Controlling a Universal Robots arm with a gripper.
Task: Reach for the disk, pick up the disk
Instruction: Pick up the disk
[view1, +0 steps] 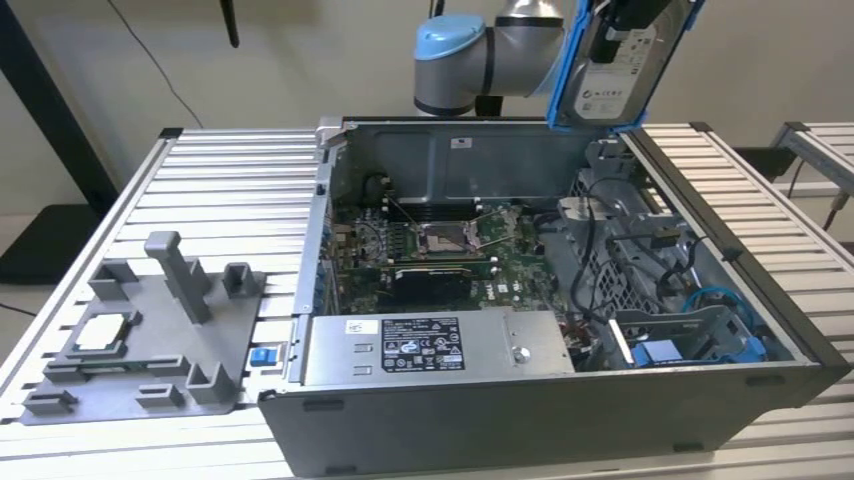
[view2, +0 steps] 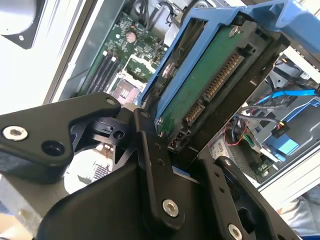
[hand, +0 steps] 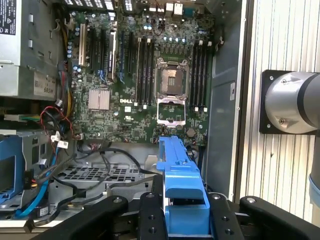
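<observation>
The disk (view1: 617, 75), a silver-grey drive with a white label in a blue carrier frame, hangs on edge above the back right corner of the open computer case (view1: 534, 410). My gripper (view1: 625, 30) is shut on its upper end. In the second wrist view the disk's green circuit-board side (view2: 210, 85) and connector sit between my black fingers (view2: 150, 150). In the first wrist view the blue carrier edge (hand: 180, 185) stands clamped in my gripper (hand: 182, 217), above the case's cable area.
Inside the case lie the motherboard (view1: 441, 250), a silver power-supply box (view1: 427, 345) at the front and a blue drive bay (view1: 694, 345) with cables at the exterior view's right. A grey fixture (view1: 160, 340) holding a small square chip (view1: 104, 333) stands on the slatted table.
</observation>
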